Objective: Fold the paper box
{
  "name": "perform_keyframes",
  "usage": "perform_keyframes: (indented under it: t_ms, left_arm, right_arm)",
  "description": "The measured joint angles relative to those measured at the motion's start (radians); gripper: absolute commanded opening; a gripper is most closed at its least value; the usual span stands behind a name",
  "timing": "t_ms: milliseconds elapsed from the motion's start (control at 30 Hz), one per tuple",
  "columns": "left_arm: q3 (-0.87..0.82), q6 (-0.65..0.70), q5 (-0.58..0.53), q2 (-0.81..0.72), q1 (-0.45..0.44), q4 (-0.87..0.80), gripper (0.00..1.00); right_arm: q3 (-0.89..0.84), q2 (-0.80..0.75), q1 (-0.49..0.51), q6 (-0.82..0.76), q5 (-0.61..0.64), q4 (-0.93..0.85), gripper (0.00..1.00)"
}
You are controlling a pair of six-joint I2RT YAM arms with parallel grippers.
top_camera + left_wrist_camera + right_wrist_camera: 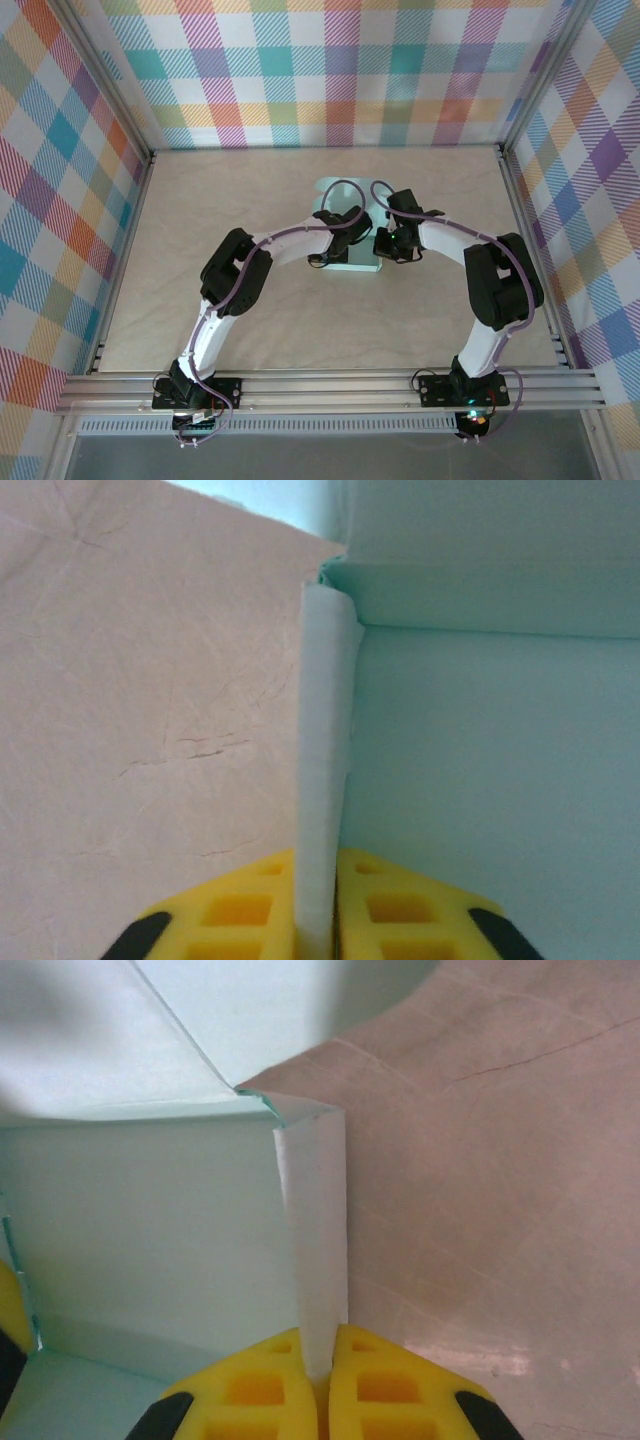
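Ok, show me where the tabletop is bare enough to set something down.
Bare beige tabletop lies between the left plaid wall and the left arm, along the back wall beyond the pale mint-green card box, and in the arch between both arms. Crowded at centre: left gripper and right gripper both pinch the box.

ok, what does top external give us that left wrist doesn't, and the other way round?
Top external, not left wrist: the left arm and right arm bent toward the centre, the right end effector at the right side of the paper box, the plaid walls.
Left wrist, not top external: close up, yellow fingers shut on an upright pale flap of the box, hairline creases in the table beside it.
Both: the box, the table, the left end effector at the box.
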Motion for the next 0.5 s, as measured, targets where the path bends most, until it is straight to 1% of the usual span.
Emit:
perform_keyframes:
  t_ms: [100, 267, 300, 333, 433, 500]
  left_arm:
    - [0.000, 0.002, 0.006, 0.000, -0.001, 0.000, 0.00]
    - [0.000, 0.002, 0.006, 0.000, -0.001, 0.001, 0.01]
    - [0.000, 0.002, 0.007, 0.000, -0.001, 0.001, 0.12]
    - [0.000, -0.001, 0.006, 0.000, -0.001, 0.002, 0.19]
    - [-0.013, 0.000, 0.002, 0.000, 0.000, 0.017, 0.28]
    - [-0.032, -0.004, -0.007, -0.003, 0.000, 0.032, 0.32]
  right_arm:
    - [-0.002, 0.000, -0.001, 0.000, 0.001, 0.000, 0.00]
    - [-0.002, 0.000, 0.007, -0.001, 0.021, -0.001, 0.00]
    - [-0.002, 0.000, 0.011, -0.001, 0.029, -0.001, 0.00]
    - [-0.002, 0.000, 0.014, -0.001, 0.037, -0.002, 0.00]
    - [-0.002, 0.000, 0.018, -0.001, 0.041, -0.005, 0.00]
    - [-0.001, 0.000, 0.024, 0.000, 0.042, -0.007, 0.00]
